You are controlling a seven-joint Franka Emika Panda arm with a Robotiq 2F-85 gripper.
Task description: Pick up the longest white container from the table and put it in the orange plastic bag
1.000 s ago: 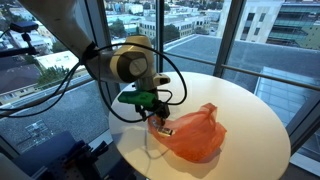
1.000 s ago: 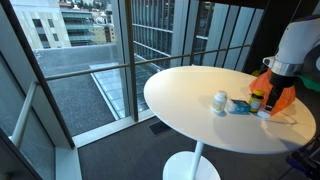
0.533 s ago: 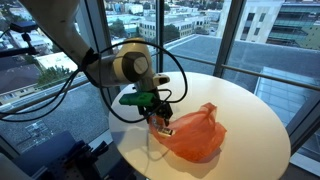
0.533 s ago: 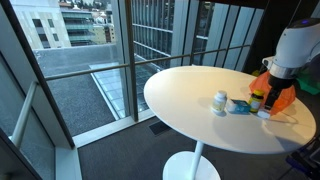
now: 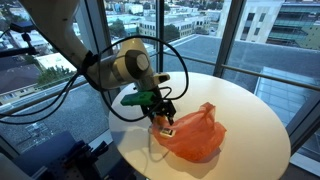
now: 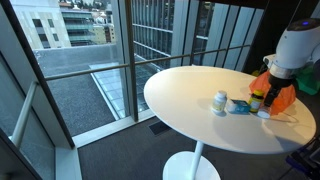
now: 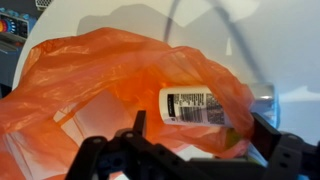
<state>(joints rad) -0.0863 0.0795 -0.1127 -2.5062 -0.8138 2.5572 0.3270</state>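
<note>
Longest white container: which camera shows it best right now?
The wrist view: the longest white container lies sideways at the orange plastic bag's mouth, label visible. Exterior views show little: a small white piece under the gripper, and other containers beside the bag.

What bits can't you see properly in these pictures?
- Slim white cylindrical bottle: in the wrist view, the crinkly orange plastic bag veils part of its middle, and the label print is too blurred to read.
- Same bottle in an exterior view: mostly hidden behind the gripper and bag.
- Short bottle and yellow-and-blue container on the round white table, in an exterior view: too small for detail.
</note>
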